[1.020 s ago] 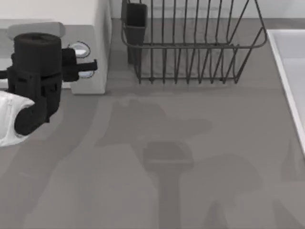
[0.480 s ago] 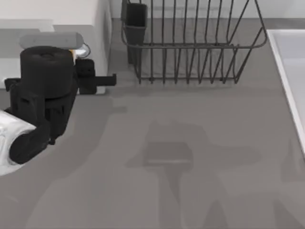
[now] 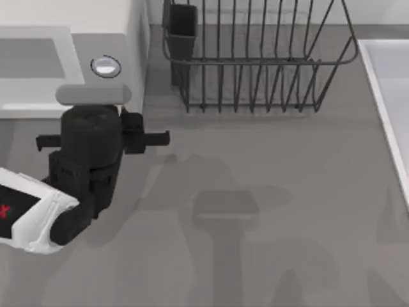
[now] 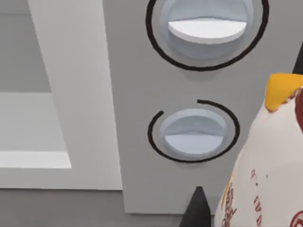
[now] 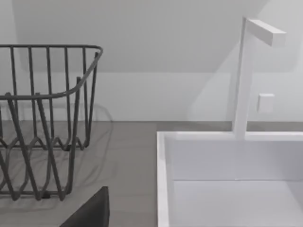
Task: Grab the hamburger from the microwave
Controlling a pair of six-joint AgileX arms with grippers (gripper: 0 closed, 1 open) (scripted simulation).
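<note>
Left gripper point(image 3: 96, 125) in front of microwave point(image 3: 70, 70) at table's rear-left corner, just below control panel with its knobs point(image 4: 194, 135). Jaws clenched on hamburger point(image 4: 265, 156): white printed wrapper, orange-yellow patch at top, held outside cavity, level with lower knob. Judgement: light, soft, squashable; wrapper likely slick, so hold across middle with moderate squeeze. Long axis, facing: cannot tell, only part visible. Right arm parked toward table's right edge, near wire dish rack point(image 5: 42, 118) and white sink point(image 5: 227, 165).

Microwave point(image 3: 70, 57) far left – dish rack point(image 3: 255, 57) beside it – sink point(image 3: 390, 96) right edge.
</note>
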